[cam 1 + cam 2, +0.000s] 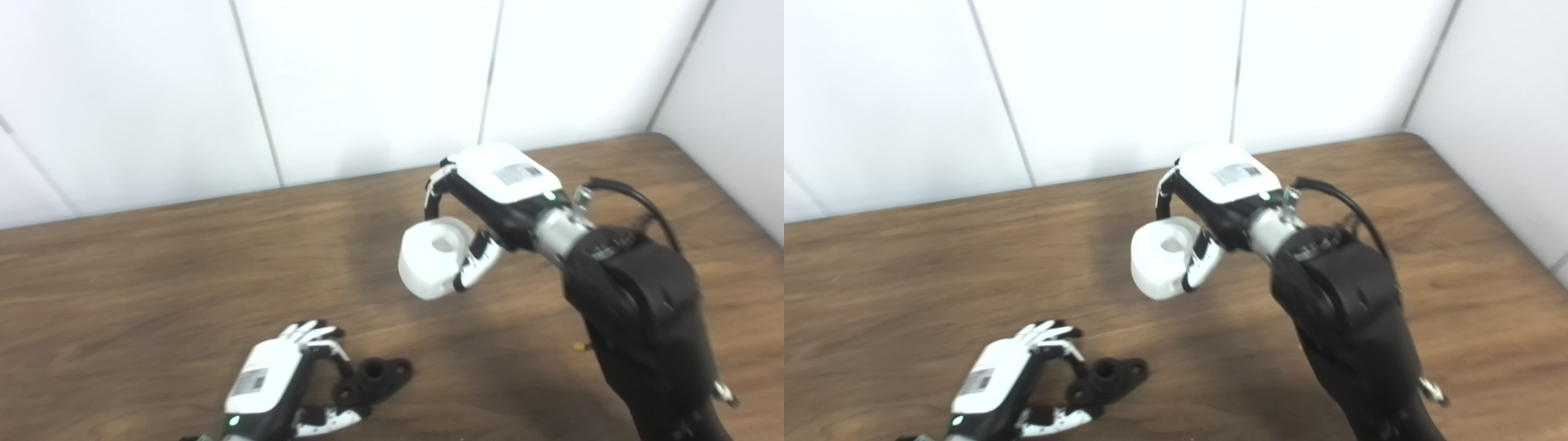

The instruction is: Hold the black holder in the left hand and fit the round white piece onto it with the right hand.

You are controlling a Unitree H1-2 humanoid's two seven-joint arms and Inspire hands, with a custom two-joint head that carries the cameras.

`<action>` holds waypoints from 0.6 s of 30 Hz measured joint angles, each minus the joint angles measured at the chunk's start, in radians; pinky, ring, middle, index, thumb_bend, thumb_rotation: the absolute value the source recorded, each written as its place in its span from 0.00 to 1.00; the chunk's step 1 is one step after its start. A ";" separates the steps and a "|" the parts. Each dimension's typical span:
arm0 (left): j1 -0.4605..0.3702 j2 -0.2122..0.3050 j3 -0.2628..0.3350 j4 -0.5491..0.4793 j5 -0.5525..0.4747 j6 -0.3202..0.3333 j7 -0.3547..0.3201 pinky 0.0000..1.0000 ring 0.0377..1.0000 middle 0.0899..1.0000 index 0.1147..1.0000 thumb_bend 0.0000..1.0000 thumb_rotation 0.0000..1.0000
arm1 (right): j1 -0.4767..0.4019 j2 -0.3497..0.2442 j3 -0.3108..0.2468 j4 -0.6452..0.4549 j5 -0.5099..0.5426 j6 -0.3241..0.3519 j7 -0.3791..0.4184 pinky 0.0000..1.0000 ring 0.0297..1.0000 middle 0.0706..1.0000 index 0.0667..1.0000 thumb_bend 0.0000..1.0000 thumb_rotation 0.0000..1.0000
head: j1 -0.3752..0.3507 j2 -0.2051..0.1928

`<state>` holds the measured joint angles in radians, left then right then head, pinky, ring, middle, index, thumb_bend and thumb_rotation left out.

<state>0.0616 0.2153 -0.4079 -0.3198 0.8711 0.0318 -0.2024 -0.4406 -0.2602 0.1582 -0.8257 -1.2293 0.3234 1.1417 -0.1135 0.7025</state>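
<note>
My right hand (490, 196) is up off the wooden table (153, 275), a little toward two o'clock from the middle of what I see, and it is clamped on the round white piece (432, 257). My fingers (436, 190) curl over the piece's far edge and my thumb (478, 269) presses against its near side, so the piece hangs out toward nine o'clock from my palm. Its flat top faces upward and tilts slightly toward me, with a round hole showing in the middle of that face. Below it a soft shadow falls on the wood. My right forearm (643, 318), black and bulky, runs down to five o'clock and out of the bottom edge. My left hand (275, 380) sits low at seven o'clock, close to the table, closed around the black holder (376, 380). I grip the holder at its near end, fingers over the top and thumb underneath, and the rest of it sticks out toward three o'clock with a short upright tube and a small hole in its flat end. I cannot tell whether the holder rests on the wood or is lifted just above it. The white piece is well apart from the holder, up toward one o'clock from it. Behind the table stands a white panelled wall (367, 79).
</note>
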 measured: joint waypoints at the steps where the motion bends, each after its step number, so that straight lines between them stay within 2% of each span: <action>1: 0.000 -0.007 -0.003 -0.001 0.005 0.004 -0.004 0.93 0.90 0.80 0.42 0.52 0.05 | 0.002 0.008 0.001 -0.011 0.000 -0.012 0.011 0.90 0.91 0.80 0.45 0.52 0.15 | 0.005 0.011; 10: -0.007 -0.034 -0.014 -0.015 0.037 0.034 -0.046 0.93 0.90 0.81 0.42 0.52 0.06 | 0.020 0.067 -0.003 -0.062 0.005 -0.048 0.025 0.92 0.92 0.81 0.45 0.52 0.14 | 0.028 0.051; 15: -0.012 -0.040 -0.014 -0.026 0.043 0.048 -0.070 0.93 0.90 0.80 0.42 0.52 0.06 | 0.040 0.094 0.007 -0.065 0.016 -0.057 0.027 0.95 0.94 0.82 0.45 0.52 0.14 | 0.029 0.094; 18: -0.012 -0.043 -0.014 -0.026 0.043 0.048 -0.070 0.92 0.89 0.80 0.42 0.52 0.06 | 0.040 0.095 0.014 -0.066 0.029 -0.060 0.027 0.96 0.95 0.82 0.45 0.52 0.14 | 0.028 0.097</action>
<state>0.0494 0.1720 -0.4223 -0.3460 0.9144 0.0801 -0.2719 -0.4009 -0.1654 0.1727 -0.8921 -1.2006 0.2630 1.1690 -0.0859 0.7992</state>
